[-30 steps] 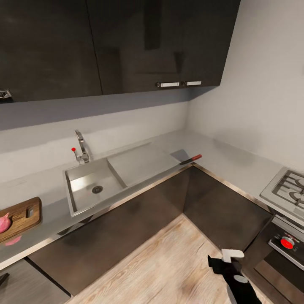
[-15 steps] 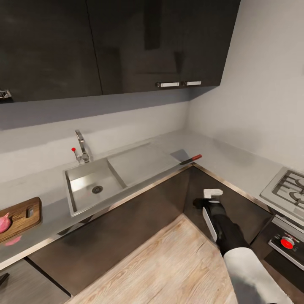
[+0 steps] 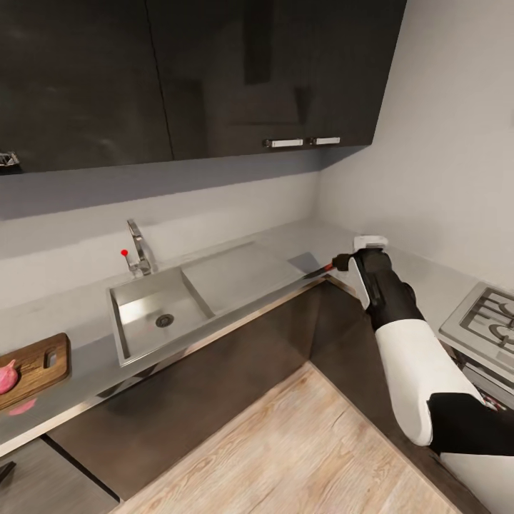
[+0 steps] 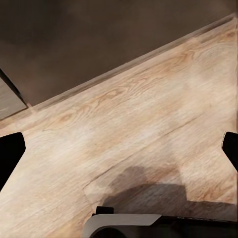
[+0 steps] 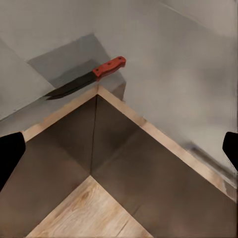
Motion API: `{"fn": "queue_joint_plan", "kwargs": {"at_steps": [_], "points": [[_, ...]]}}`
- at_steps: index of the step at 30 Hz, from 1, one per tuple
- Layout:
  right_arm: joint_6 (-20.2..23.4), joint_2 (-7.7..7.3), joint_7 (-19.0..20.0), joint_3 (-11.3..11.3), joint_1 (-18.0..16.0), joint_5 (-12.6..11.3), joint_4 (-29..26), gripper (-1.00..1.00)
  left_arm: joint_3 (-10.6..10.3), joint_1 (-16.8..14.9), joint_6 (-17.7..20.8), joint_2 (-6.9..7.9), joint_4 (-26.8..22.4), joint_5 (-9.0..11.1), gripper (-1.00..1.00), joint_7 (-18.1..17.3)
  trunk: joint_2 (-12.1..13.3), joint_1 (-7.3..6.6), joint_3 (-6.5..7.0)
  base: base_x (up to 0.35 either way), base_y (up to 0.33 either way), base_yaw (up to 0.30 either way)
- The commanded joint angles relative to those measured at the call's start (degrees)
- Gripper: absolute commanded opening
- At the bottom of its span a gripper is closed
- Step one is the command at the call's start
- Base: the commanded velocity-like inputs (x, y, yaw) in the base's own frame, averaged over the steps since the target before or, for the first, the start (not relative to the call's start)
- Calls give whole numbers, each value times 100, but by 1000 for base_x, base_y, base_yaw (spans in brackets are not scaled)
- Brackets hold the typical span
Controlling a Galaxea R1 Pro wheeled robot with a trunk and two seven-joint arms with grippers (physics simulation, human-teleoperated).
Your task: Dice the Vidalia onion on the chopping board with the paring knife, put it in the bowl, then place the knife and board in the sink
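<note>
1. Your right gripper [image 3: 357, 251] is raised over the inner corner of the countertop [image 3: 400, 275], just beside the handle end of the paring knife [image 3: 321, 270]. In the right wrist view its two fingertips [image 5: 10, 153] sit at opposite edges of the frame, so the jaws stand wide and hold nothing.
2. The paring knife lies flat at the counter's corner edge, to the right of the drainboard, its dark blade pointing left toward the sink [image 3: 160, 310] and its red handle [image 5: 109, 66] toward your gripper.
3. The Vidalia onion [image 3: 6, 376] rests on the chopping board [image 3: 39, 364] at the far left of the counter, well apart from the knife; the sink lies between them, its basin showing only the dark drain.
4. The tap [image 3: 139, 250] with its red knob stands behind the sink.
5. Your left gripper [image 4: 119, 148] hangs low over the wooden floor [image 4: 139, 124]; its dark fingertips sit at both edges of the left wrist view, jaws wide, with nothing between them.
6. A hob [image 3: 485, 318] sits on the counter at the right.
</note>
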Motion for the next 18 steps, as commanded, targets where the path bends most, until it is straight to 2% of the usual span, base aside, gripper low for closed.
{"fn": "queue_joint_plan", "kwargs": {"at_steps": [1,5,9,11,13,18], "points": [[35,-4,25,-15,-53,30,100,100,-79,-2,-15,8,-14,50,100,23,-12,4,-11,12,-13,0],[31,-45,181,-9,-111,7,357,100,-123,-2,-13,7,-18,49,100,23,-12,4,-11,117,-118,0],[16,-185,776,-9,-109,8,621,100,-134,-2,-10,-15,-16,51,100,27,-12,4,-11,194,-194,0],[8,-338,1208,-10,-108,7,761,100,-136,-2,-10,-46,-14,53,100,29,-12,4,-11,212,-211,0],[2,-563,1838,-11,-109,6,856,100,-137,-2,-9,-77,-10,54,100,31,-12,4,-11,217,-216,0],[-1,-834,2868,-4,-110,26,915,100,-138,-2,-9,-96,17,55,100,32,-12,4,-11,220,-220,0]]}}
